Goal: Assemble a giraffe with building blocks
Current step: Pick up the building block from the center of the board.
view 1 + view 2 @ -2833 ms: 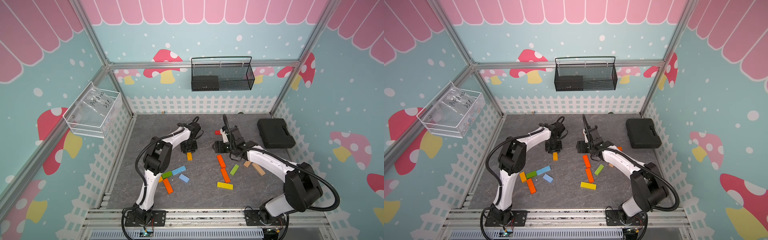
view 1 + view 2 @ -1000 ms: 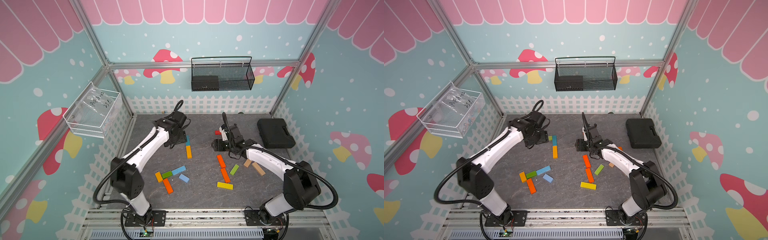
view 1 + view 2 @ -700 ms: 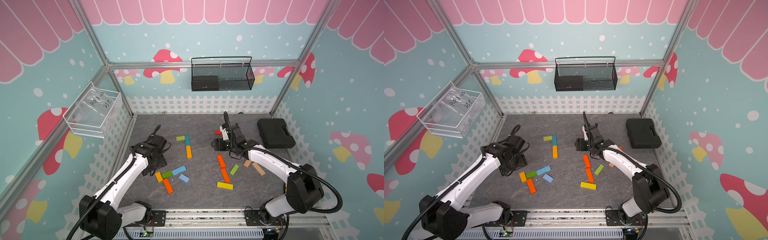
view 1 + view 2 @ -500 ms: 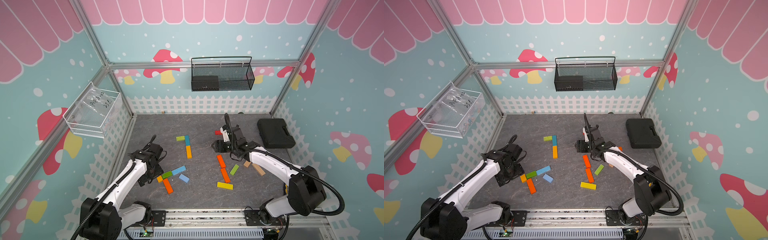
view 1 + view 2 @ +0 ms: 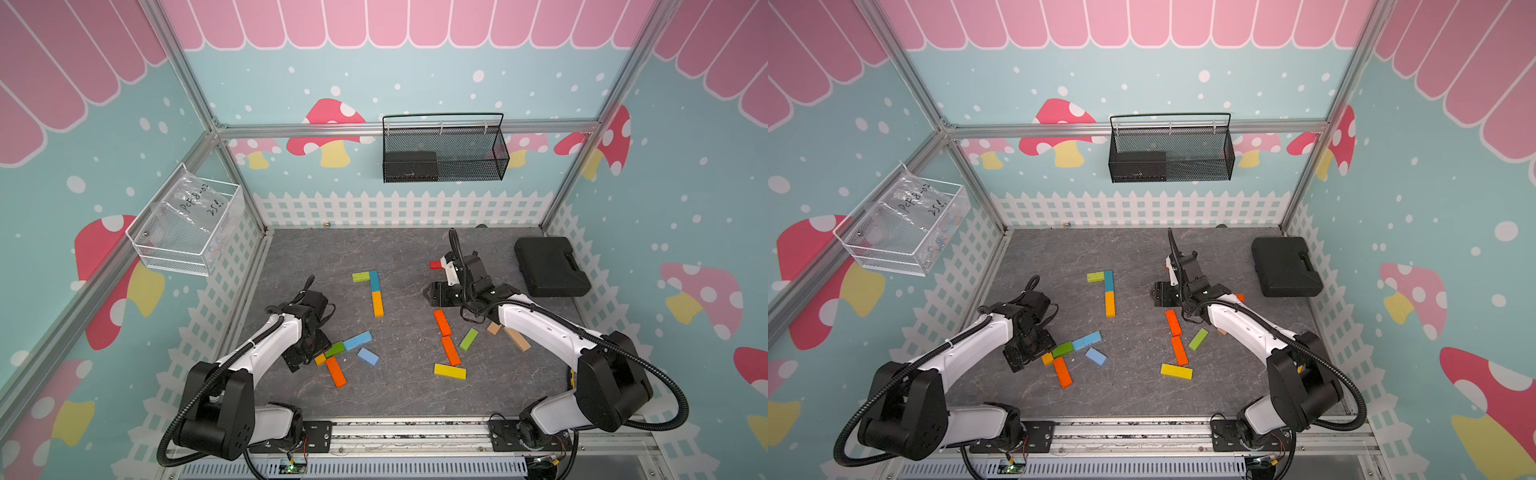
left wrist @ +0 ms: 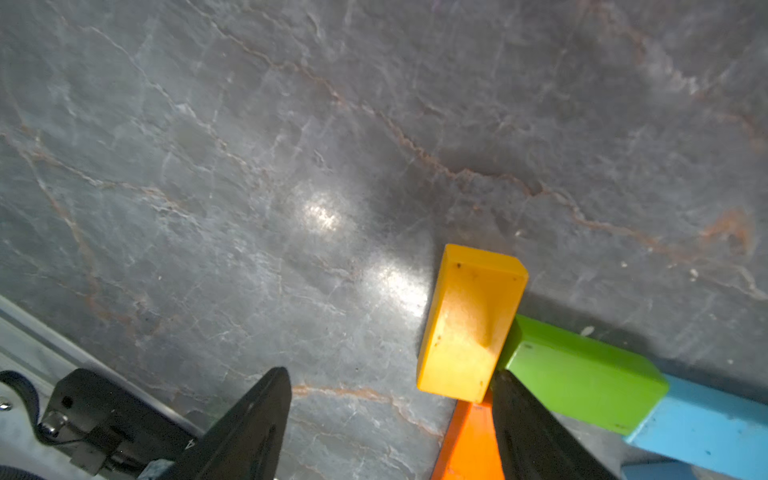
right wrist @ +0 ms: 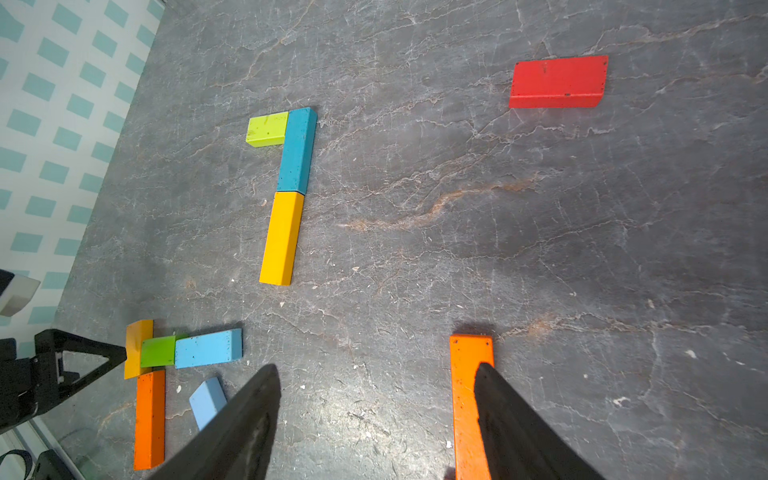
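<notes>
Three joined blocks (image 5: pixel 374 280): lime, teal, yellow, touching in an L, mid-floor.
Left gripper (image 6: pixel 390 372): I see jaws apart and empty, one finger just beside the small yellow block (image 6: pixel 469 324).
Right gripper (image 7: pixel 376 368): jaws apart and empty, orange block (image 7: pixel 465 374) beside one finger.

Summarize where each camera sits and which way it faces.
Top views: high at the front, angled down toward the back wall; both show the left arm and right arm.
Left wrist: low over the table, facing the small yellow block; shows only the open left gripper.
Right wrist: higher, looking down at the teal block; shows the open right gripper, plus the left gripper.
Shared: both wrist views see the small yellow block and green block.
</notes>
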